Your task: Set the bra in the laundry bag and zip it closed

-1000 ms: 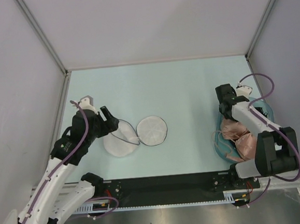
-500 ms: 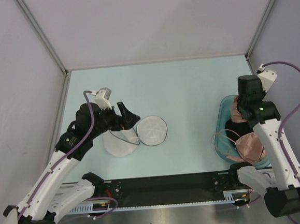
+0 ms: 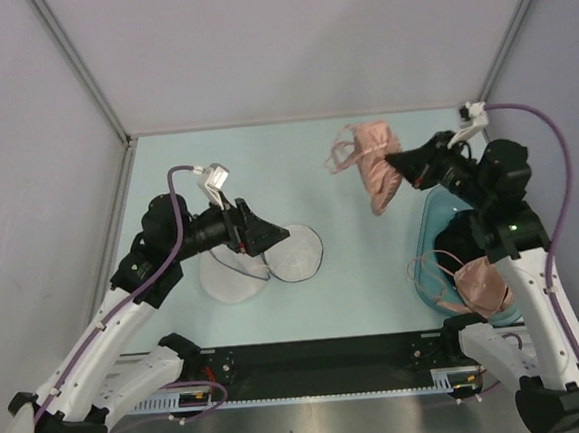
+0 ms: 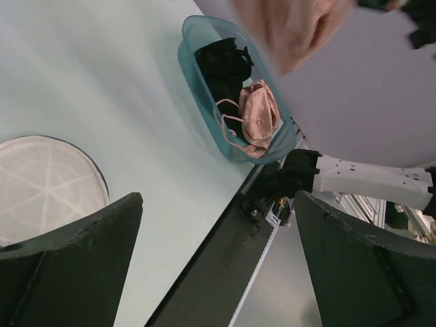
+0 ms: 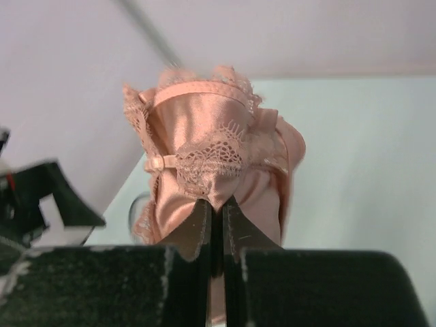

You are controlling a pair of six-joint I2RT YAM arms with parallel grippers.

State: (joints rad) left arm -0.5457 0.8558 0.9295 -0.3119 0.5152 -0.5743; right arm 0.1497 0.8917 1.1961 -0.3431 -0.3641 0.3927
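Right now my right gripper (image 5: 216, 208) is pinching the bra (image 5: 204, 146) by its lace edge, jaws closed tight on the fabric. The garment is hanging from them in the air, clear of the table (image 3: 356, 292). Below those jaws, back toward the arm's base, the teal basin (image 4: 199, 88) is holding a black garment (image 4: 221, 65) and another pink piece (image 4: 257, 116). My left gripper (image 4: 218, 199) is hovering with jaws spread wide, and the laundry bag (image 3: 294, 253) is lying open in two round halves just beneath them.
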